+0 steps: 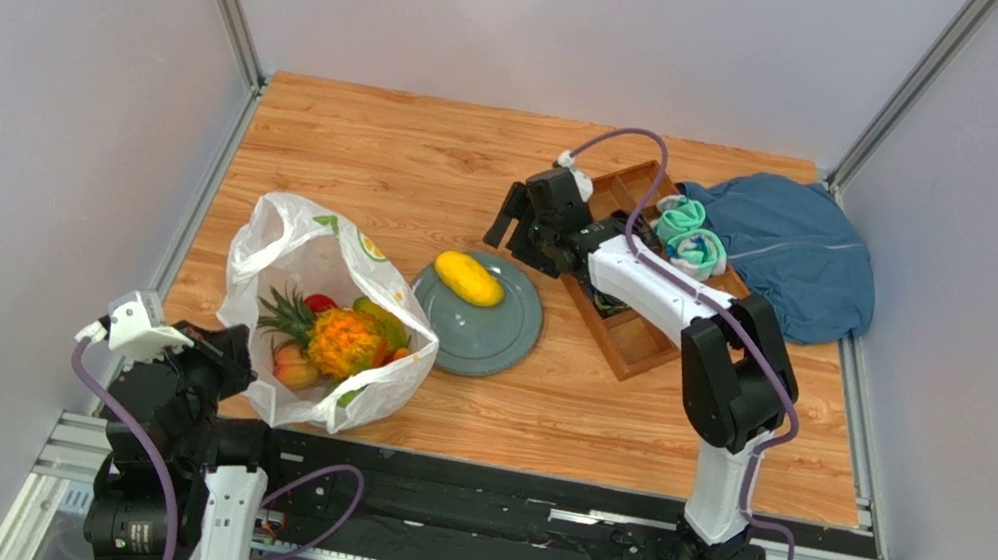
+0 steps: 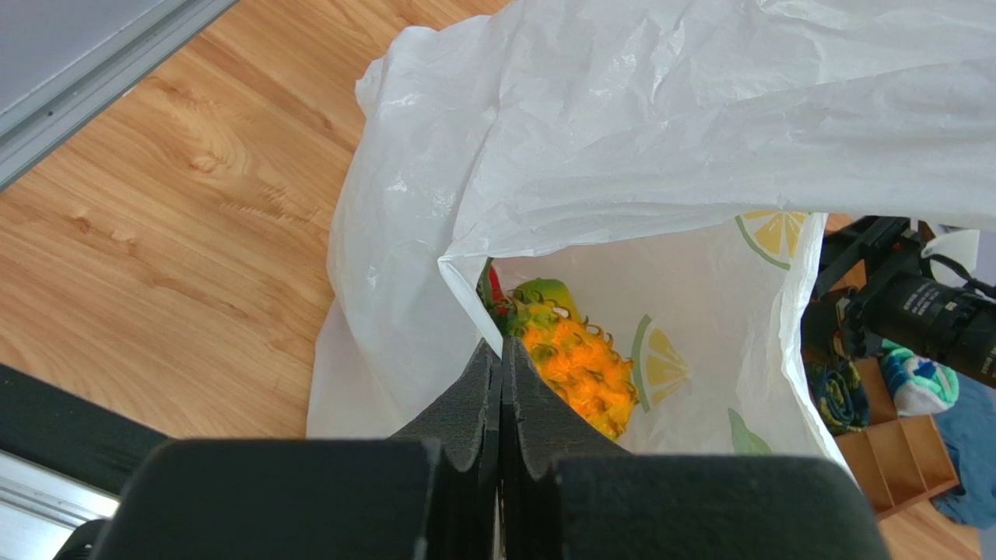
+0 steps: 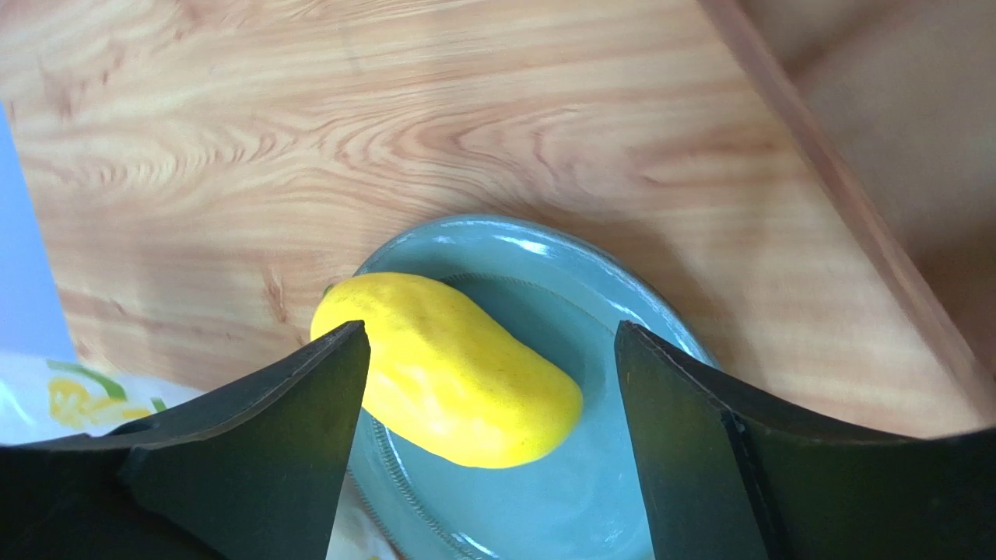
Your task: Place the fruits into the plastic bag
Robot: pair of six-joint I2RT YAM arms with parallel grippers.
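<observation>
Top external view: the plastic bag [image 1: 312, 249] sits open on the near left of the wooden table [image 1: 389, 155], with a pineapple [image 1: 343, 341], a peach [image 1: 293, 367], a red fruit [image 1: 322, 302] and a green fruit [image 1: 380, 321] inside it. The left gripper [image 1: 235, 365] is at the bag's near rim. In the left wrist view its black fingers [image 2: 474, 397] are clenched together on the edge of the thin white film, with the pineapple's orange body just beyond them. Just right of the bag, a yellow mango [image 1: 469, 278] lies on a grey-green plate [image 1: 511, 336]. The right gripper [image 1: 512, 222] hangs over the far side of that plate, jaws spread wide and grasping nothing. The right wrist view frames the mango between the two fingers, untouched. Behind the right arm, a wooden tray [image 1: 632, 341] holds rolled teal socks [image 1: 688, 233], and a blue cloth [image 1: 798, 262] lies beside it.
</observation>
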